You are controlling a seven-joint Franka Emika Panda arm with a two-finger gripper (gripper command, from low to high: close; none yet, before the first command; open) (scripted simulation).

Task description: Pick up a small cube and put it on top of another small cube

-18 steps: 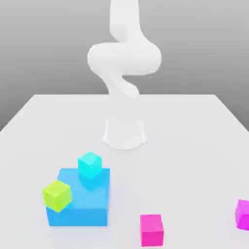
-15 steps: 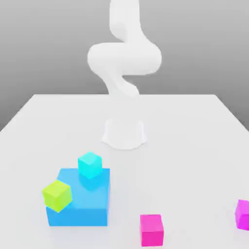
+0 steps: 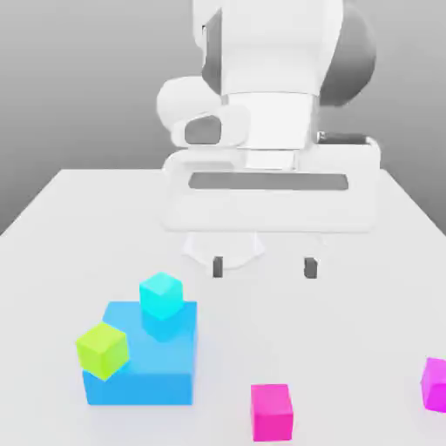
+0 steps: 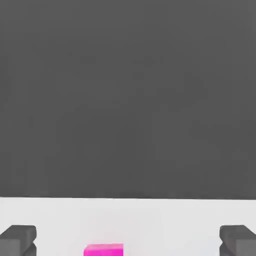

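Nothing of the task looks done yet. Nearest the desk's (image 3: 52, 226) front edge, about midway along it, the pink cube (image 3: 271, 411) rests flat on the surface, untouched and alone; a more violet cube (image 3: 435, 383) sits near the front corner on the exterior view's right. Toward the front corner on the exterior view's left stands the blue block (image 3: 144, 366), and the green cube (image 3: 103, 350) perches at its near corner on that side, with nothing on top of it. The cyan cube (image 3: 161, 295) sits on the block's far part. Farther back, the end effector (image 3: 262, 267) hangs above the middle of the desk, fingers spread wide with nothing between them, well apart from every cube. In the hand view the pink cube (image 4: 103, 249) shows between the two fingertips (image 4: 19, 238). Everything is left, as I judge it: reaching the pink cube, gripping, lifting, carrying it over and setting it on the green cube.
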